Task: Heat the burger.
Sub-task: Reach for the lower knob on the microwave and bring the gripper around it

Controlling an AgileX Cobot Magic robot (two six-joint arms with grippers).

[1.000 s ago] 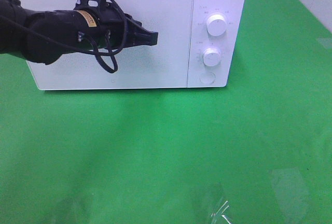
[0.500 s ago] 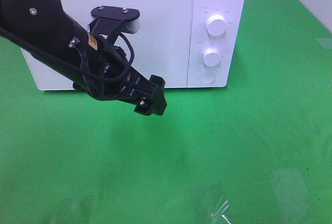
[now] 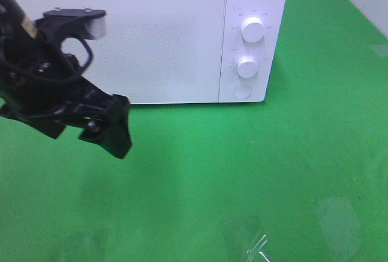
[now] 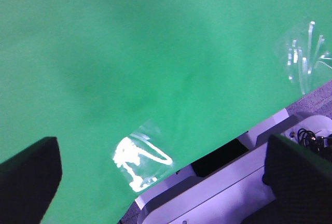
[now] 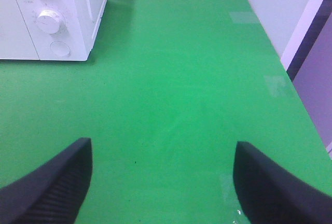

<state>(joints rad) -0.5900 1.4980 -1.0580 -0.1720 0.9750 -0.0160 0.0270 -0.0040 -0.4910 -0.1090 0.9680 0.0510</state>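
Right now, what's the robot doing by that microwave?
It isn't holding anything. The microwave sits shut on the green table. The left pincer hangs open and empty in front of it. The right pincer is open and empty over the table too. No burger shows anywhere; it may be inside already, but I can't tell.

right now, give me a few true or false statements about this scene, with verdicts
The microwave door is shut. True.
A burger sits on the green table. False: no burger shows in any view.
The left pincer is open and empty. True.
The microwave has three knobs. False: an upper knob, a lower knob and a round button.
The right pincer is clamped on something. False: it is open and empty.
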